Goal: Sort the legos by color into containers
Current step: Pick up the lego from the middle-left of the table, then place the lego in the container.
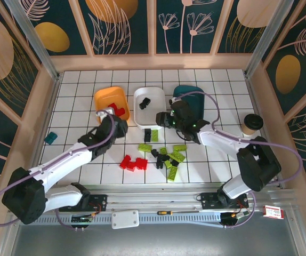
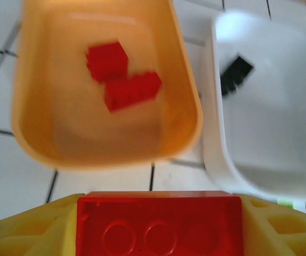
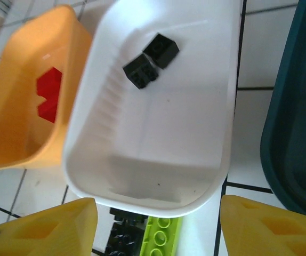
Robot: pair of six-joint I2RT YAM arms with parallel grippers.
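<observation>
The left gripper (image 1: 109, 113) is pinching a red brick (image 2: 160, 224) crosswise, the orange tray (image 2: 194, 106) is lying just ahead, and the right gripper (image 3: 155, 224) is standing spread.

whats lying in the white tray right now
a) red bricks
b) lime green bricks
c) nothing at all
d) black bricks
d: the right wrist view shows two black bricks on the floor of the white tray, while the red bricks lie next door in the orange tray.
</observation>
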